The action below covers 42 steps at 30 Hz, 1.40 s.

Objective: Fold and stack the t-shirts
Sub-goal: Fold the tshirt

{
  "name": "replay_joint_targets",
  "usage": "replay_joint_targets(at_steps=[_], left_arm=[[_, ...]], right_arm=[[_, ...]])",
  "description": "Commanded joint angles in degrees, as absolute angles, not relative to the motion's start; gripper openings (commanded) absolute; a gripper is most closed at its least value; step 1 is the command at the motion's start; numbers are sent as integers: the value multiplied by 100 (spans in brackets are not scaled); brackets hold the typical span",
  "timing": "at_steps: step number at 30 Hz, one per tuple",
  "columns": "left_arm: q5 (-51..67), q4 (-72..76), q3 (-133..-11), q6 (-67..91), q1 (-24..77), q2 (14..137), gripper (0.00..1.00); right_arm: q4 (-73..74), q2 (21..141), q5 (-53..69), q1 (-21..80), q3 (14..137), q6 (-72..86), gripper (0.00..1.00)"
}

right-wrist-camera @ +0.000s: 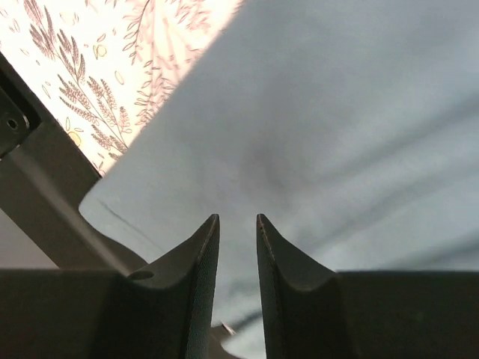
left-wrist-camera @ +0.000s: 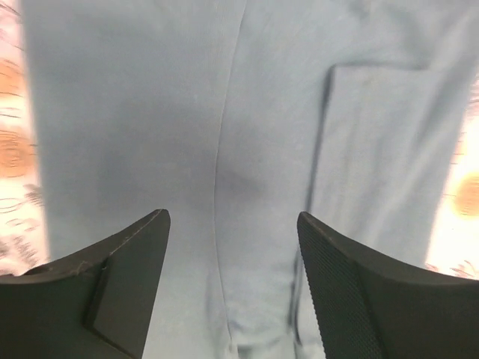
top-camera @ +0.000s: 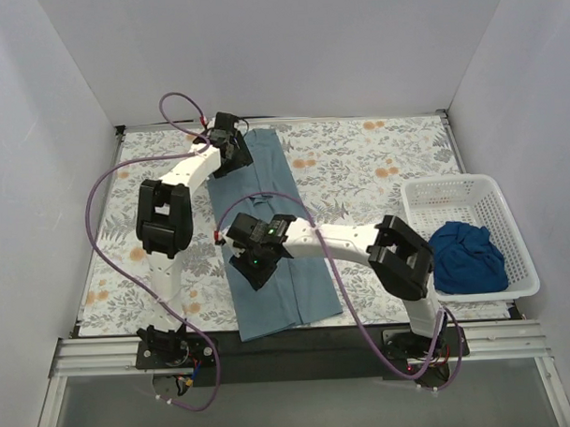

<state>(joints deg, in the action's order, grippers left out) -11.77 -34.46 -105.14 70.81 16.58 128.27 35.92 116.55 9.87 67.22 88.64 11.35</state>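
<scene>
One slate t-shirt [top-camera: 274,176] on table [top-camera: 377,163]; one royal-blue t-shirt [top-camera: 466,256] in one basket [top-camera: 453,200]

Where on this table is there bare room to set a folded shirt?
Widest bare patch: far right, bordered by the slate-blue t-shirt, the back wall and the basket. A narrower one sits near left, between the left arm and the side wall, though a purple cable crosses it. The centre is crowded: the left gripper and right gripper hover over the shirt.
</scene>
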Motion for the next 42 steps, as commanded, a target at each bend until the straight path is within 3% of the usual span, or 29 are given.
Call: replay_joint_targets(at_steps=[1,4,8,15,19,24,42], left_arm=[[-1650,-3331,-10251,7040,1608,11237,70],[-2177,-3331,-9793,7110,1582,10540,71],[-2548,-3103,-8067,7189,1582,8909,71],[-2259,-2532,-5103,7365,1591,6570,70],[-2171,-2338,-4212,7304,1582,5821,70],[-2223,-2084,-3701,7392,1582,5572,70],[-2162,-2083,-3832,7269,1582,5994,68]], right_arm=[[3621,10523,-180,6426,8728,1055,33],[3481,10205,-667,5979,8534,959,33],[3244,10160,-650,5248,8517,862,31],[2918,10792,-396,4474,8973,730,24],[2909,11345,-194,4403,9368,729,24],[2795,11786,-44,4412,9676,844,24],[2549,12410,413,4421,9703,1187,28]])
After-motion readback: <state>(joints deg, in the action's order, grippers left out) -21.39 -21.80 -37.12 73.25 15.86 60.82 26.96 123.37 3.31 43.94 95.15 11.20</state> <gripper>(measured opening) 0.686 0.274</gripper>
